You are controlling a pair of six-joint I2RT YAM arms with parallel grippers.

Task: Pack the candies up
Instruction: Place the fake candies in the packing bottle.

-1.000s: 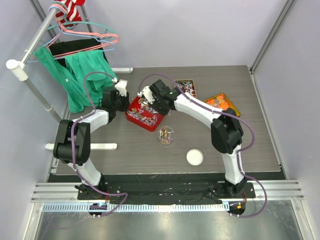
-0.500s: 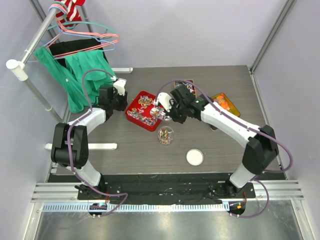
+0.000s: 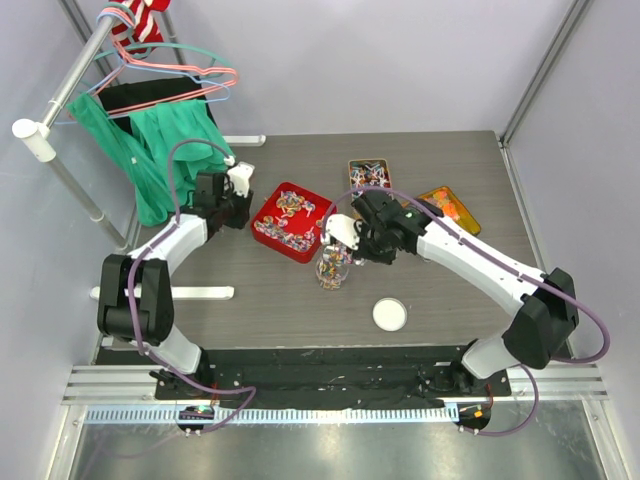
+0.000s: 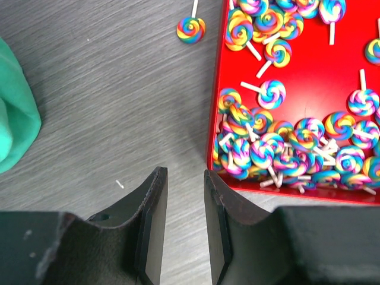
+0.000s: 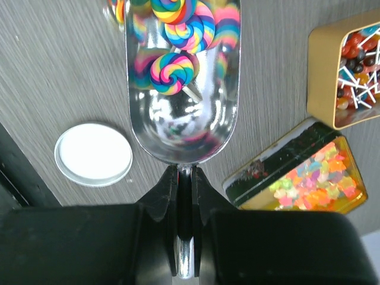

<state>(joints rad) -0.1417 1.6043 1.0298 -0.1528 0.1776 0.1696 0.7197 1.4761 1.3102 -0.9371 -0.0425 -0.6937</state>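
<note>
The candies [image 3: 285, 215] are small rainbow-swirl lollipops lying in a red tray [image 3: 300, 252]; they also show in the left wrist view [image 4: 279, 142], with the tray's rim [image 4: 218, 107] on the right. My right gripper [image 3: 365, 235] is shut on the handle of a metal scoop [image 5: 181, 124] that holds a few candies [image 5: 175, 68]. The scoop's mouth [image 3: 340, 232] is just above a small clear jar [image 3: 331, 270] with candies in it. My left gripper [image 4: 184, 237] is open and empty, just off the tray's left corner [image 3: 240, 185].
A white lid [image 3: 390, 314] lies near the jar, also in the right wrist view [image 5: 93, 154]. A gold tin of red-and-blue sweets [image 3: 369, 173] and a tin of orange gummies [image 3: 445, 205] stand behind. One loose lollipop [image 4: 191, 28] lies on the table. Green cloth [image 4: 12, 119] hangs left.
My right arm has carried the loaded scoop out of the red tray, right and nearer, to just above the jar. My left gripper has drawn slightly away from the tray.
</note>
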